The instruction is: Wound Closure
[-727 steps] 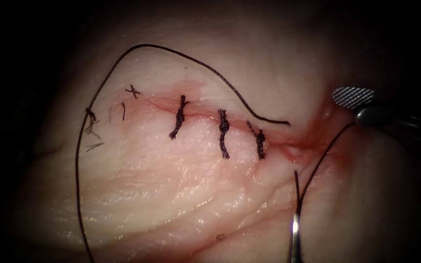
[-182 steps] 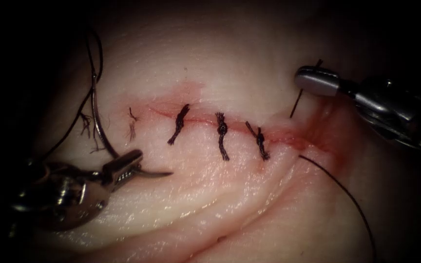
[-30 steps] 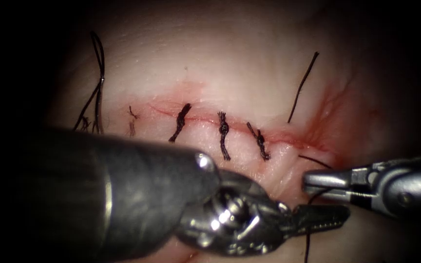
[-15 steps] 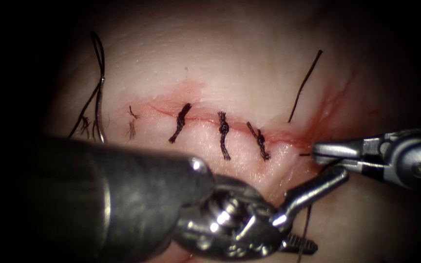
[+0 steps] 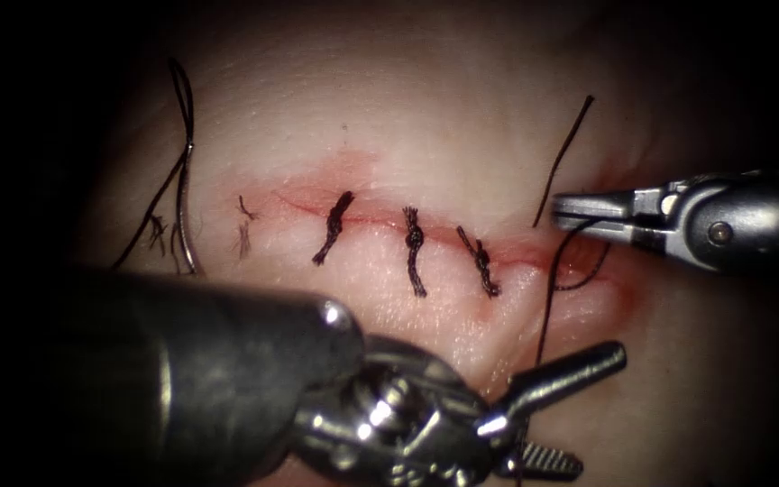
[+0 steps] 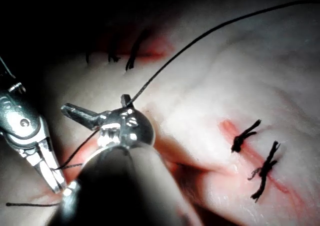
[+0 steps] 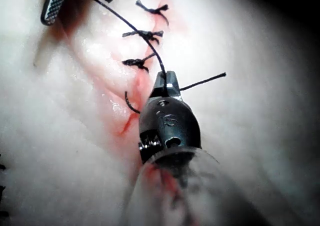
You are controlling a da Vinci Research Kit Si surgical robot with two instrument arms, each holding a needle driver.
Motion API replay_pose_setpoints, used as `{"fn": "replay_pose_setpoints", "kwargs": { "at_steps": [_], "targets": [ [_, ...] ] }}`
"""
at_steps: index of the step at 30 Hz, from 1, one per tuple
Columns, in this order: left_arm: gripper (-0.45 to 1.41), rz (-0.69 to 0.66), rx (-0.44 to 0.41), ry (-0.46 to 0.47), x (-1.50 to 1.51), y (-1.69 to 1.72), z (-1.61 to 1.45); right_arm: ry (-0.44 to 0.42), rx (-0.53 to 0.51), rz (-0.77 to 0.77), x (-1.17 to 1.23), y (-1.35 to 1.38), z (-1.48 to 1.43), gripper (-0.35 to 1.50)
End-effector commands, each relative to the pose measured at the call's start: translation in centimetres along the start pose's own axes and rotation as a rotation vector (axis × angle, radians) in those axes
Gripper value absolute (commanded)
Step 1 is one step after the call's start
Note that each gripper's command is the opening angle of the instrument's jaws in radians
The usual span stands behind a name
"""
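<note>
Tissue (image 5: 426,126): pale pork belly, cut (image 5: 389,225) running from 9 to 3 o'clock across the endoscope view; red fluid (image 5: 588,261) pooled at the cut's right end.

Stitches (image 5: 415,257): three dark knotted ones across the cut, tails pointing toward 6 o'clock. Cut ends (image 5: 243,236) lie on the tissue just left of the leftmost stitch.

Needle (image 5: 184,207): lies loose on the tissue well left of the cut, at about 9 o'clock, a thin bright curve among dark loops; held by neither tool. Whether its tip sits in the tissue is hard to tell.

Left tool (image 5: 565,410): enters from 8 o'clock, jaws spread wide, one toward 2 o'clock, the other toward 4; they grip nothing, though the thread (image 5: 547,298) runs between them.

Right tool (image 5: 581,209): enters from 3 o'clock, jaws pressed together on the thread just above the cut's right end. From the tip one strand drops toward 6 o'clock, a short loop curls under the jaws, and a free tail (image 5: 563,158) rises toward 1 o'clock.

Markings: a stamped figure, possibly "5" or "S", shows on the right tool's wrist (image 7: 169,120) in its own wrist view.
</note>
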Motion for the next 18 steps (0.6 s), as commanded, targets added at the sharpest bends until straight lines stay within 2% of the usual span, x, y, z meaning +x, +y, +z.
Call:
{"fn": "replay_pose_setpoints", "kwargs": {
  "at_steps": [1,7,10,13,18],
  "targets": [
    [0.86,0.001,0.005,0.003,-0.03,0.00,0.04,-0.001,-0.003,-0.002,-0.07,0.03,0.10,-0.35],
    [0.96,0.002,0.002,0.016,-0.04,0.01,-0.08,-0.003,0.005,0.000,-0.14,0.06,0.20,-0.35],
    [0.93,-0.003,0.003,0.018,-0.04,0.02,-0.11,0.002,0.004,0.000,-0.15,0.06,0.27,-0.35],
    [0.78,-0.006,0.003,0.017,-0.01,0.06,-0.11,0.002,0.008,0.003,-0.18,0.09,0.33,-0.35],
    [0.73,-0.005,0.002,0.020,0.05,0.08,-0.15,-0.002,0.008,0.010,-0.29,0.16,0.34,-0.35]
  ]
}}
